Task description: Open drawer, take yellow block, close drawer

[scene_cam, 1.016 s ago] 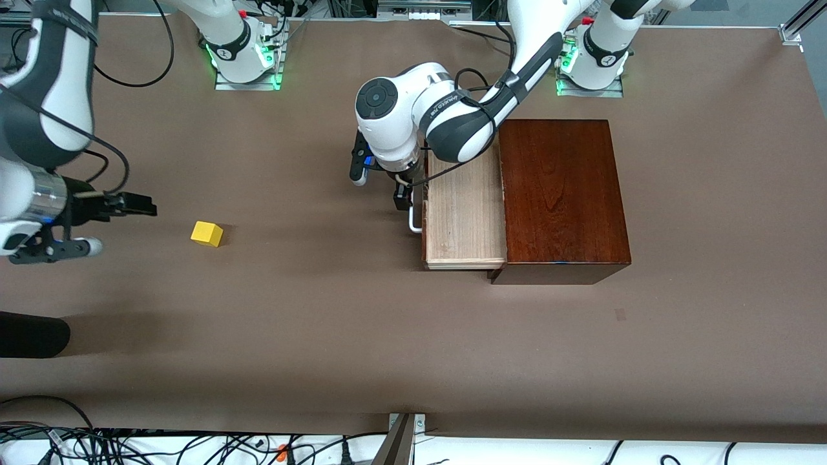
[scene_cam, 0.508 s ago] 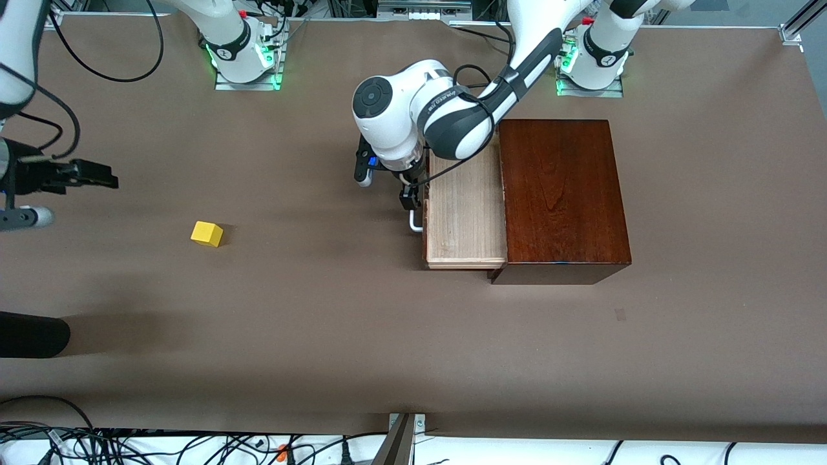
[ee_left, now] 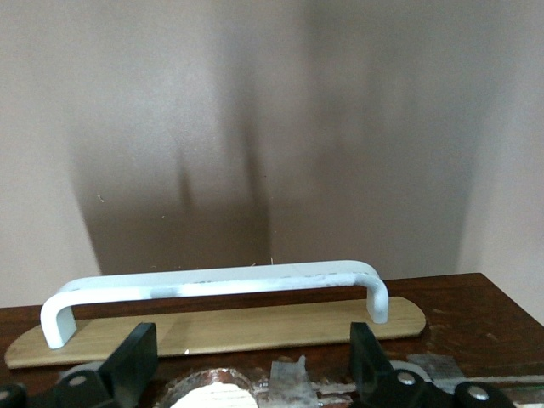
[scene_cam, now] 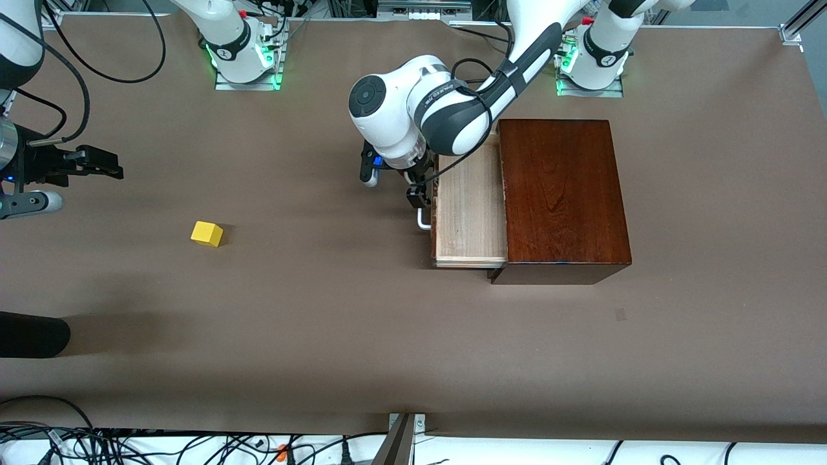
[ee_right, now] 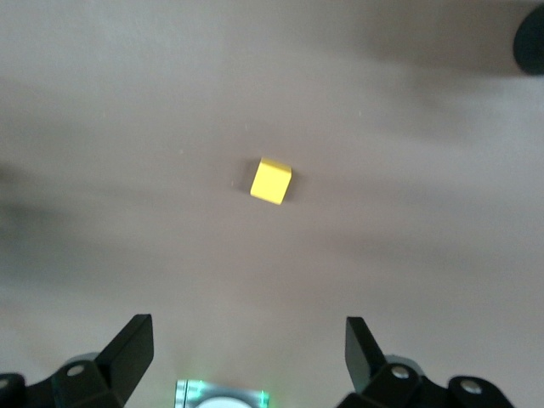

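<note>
The drawer [scene_cam: 471, 206] of the dark reddish-brown box [scene_cam: 562, 194] stands partly open, and the pale inside that shows holds nothing. My left gripper [scene_cam: 417, 196] is at the drawer's front beside the white loop handle [scene_cam: 423, 223]. In the left wrist view the left gripper [ee_left: 252, 365] is open. Its fingers [ee_left: 136, 361] straddle the front's top edge, and the handle [ee_left: 212, 283] lies just past them, not gripped. The yellow block [scene_cam: 207, 234] sits on the bare table toward the right arm's end. My right gripper [scene_cam: 113, 169] hovers open and empty, apart from the yellow block [ee_right: 271, 182].
A black rounded object [scene_cam: 32, 336] juts in at the table edge at the right arm's end, nearer the camera than the block. Cables [scene_cam: 129, 445] lie along the table's near edge. The arm bases [scene_cam: 245, 58] stand along the farthest edge.
The drawer has slid partway into the box, with my left gripper moving along at its front. My right gripper has drawn away from the yellow block toward the right arm's end.
</note>
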`<state>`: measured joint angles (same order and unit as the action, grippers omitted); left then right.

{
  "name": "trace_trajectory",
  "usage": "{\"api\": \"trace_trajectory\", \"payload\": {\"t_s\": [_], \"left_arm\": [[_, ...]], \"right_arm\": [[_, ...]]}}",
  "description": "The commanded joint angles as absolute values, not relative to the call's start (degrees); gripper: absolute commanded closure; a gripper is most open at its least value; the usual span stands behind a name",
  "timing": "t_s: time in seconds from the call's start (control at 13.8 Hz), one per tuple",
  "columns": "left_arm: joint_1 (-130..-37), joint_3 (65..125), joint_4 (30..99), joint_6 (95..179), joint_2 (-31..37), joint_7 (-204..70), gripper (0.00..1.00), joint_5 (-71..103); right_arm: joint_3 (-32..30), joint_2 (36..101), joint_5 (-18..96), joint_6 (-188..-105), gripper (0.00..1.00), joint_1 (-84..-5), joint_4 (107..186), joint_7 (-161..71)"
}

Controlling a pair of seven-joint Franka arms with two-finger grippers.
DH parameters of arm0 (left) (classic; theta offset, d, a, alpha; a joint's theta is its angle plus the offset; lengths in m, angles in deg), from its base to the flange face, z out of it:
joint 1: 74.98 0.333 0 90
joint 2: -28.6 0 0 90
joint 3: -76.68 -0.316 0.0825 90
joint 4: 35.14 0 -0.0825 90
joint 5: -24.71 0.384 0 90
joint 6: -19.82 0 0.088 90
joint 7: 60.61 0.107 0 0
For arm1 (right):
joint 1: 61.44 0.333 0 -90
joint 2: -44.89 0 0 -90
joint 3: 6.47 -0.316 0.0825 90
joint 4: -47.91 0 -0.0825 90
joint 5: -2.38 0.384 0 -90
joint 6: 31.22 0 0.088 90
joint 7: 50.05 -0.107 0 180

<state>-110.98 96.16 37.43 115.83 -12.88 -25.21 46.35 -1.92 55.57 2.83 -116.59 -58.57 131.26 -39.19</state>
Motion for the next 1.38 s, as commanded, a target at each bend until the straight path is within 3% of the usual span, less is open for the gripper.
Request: {"api": "trace_trajectory", "payload": {"t_s": [0.0, 0.44, 0.8, 1.31], "left_arm": [[-109.1, 95.4, 40.1, 110.0, -10.5, -23.7, 0.00, 49.3], [-106.7, 95.3, 44.1, 108.2, -8.2, -26.5, 0.00, 49.9], [-104.6, 95.4, 46.8, 106.3, -7.1, -27.0, 0.00, 51.3], [-100.4, 95.7, 49.0, 106.8, -6.1, -27.0, 0.00, 51.3]], "right_arm": [[-5.9, 48.6, 2.4, -120.9, 0.00, -63.4, 139.8, -39.4], [-5.5, 45.4, 2.1, -118.2, 0.00, -63.3, 139.8, -39.7], [-3.4, 40.6, 1.9, -118.3, 0.00, -62.2, 145.8, -40.4], [-2.2, 41.6, 2.3, -118.3, 0.00, -61.8, 145.1, -41.4]]}}
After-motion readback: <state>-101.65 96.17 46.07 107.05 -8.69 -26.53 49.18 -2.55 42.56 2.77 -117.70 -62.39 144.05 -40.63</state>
